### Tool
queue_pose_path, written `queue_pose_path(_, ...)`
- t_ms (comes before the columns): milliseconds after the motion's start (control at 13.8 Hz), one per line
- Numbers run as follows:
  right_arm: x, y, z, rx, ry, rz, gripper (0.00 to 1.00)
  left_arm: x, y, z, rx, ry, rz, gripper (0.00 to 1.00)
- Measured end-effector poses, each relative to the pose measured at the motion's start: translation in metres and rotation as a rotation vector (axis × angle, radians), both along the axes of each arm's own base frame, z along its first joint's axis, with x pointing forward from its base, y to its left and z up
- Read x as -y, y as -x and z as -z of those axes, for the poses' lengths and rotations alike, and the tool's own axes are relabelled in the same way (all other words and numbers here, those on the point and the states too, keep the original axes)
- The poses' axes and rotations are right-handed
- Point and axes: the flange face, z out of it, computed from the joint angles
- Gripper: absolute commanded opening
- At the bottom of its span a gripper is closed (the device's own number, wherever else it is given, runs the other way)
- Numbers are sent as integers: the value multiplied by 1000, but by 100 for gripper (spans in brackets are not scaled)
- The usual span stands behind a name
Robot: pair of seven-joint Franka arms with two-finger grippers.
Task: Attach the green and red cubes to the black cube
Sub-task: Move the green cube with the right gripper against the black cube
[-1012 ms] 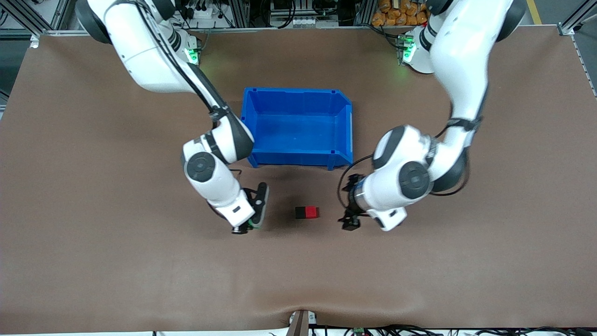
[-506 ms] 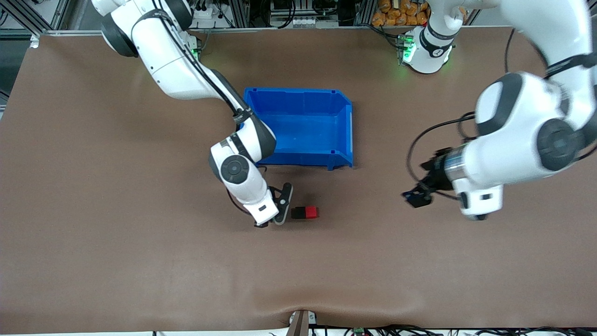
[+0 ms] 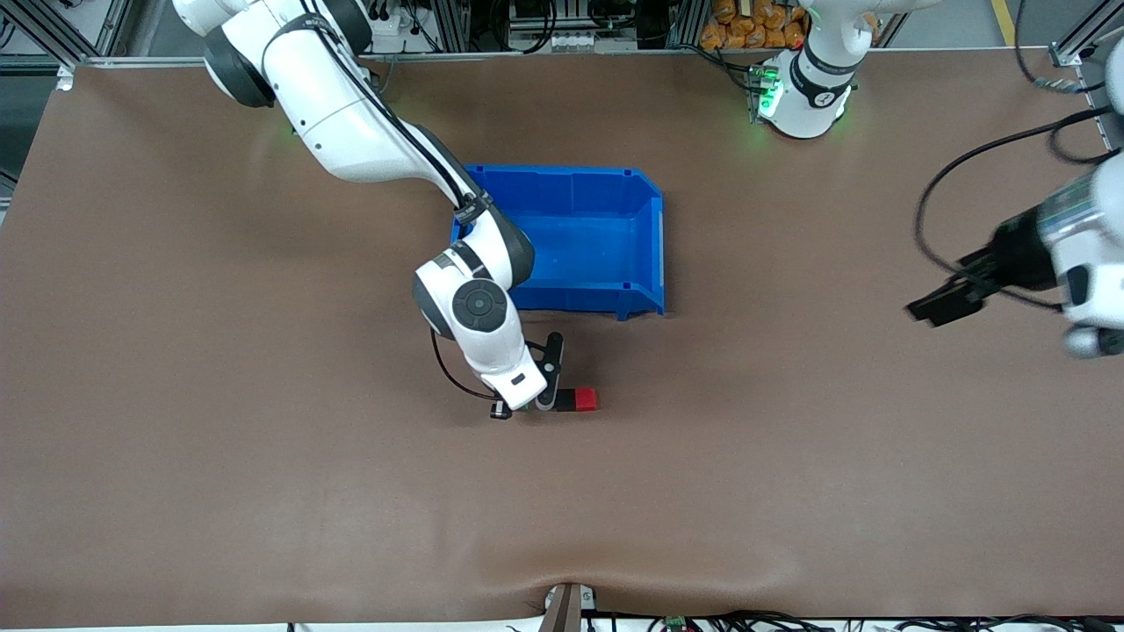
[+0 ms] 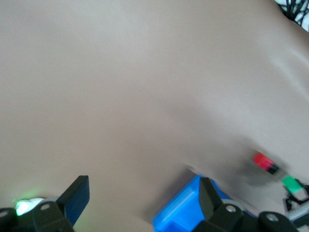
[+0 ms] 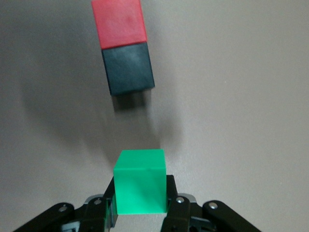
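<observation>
Right wrist view: green cube (image 5: 140, 181) apart from black cube (image 5: 128, 67).

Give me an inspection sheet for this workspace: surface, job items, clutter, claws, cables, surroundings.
Surface: brown table, bare mat.
Job's things: red cube joined to black cube, nearer the front camera than the bin; green cube apart from them.
Clutter: blue bin, nothing seen inside.
Claws: right claw shut on green cube, beside black cube; left claw open, raised toward the left arm's end.
Cables: black loop on left arm.
Surroundings: frame and wiring along the base edge.
</observation>
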Motion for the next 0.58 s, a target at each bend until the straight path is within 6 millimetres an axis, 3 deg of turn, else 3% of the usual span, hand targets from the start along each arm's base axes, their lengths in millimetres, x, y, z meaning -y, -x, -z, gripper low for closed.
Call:
queue_pose_path(289,-12,-3,3,16,-7,-12,0,-64,6,-9,4,-26,37,100)
queue_pose_path(434,-18,-2,8,18,-9,-19,0,-77,9,-11,-4,-59,29,100)
queue_pose_path(578,-26,1,11,20,-11,-29,0,-77,12,-15,-5,-76,31,100)
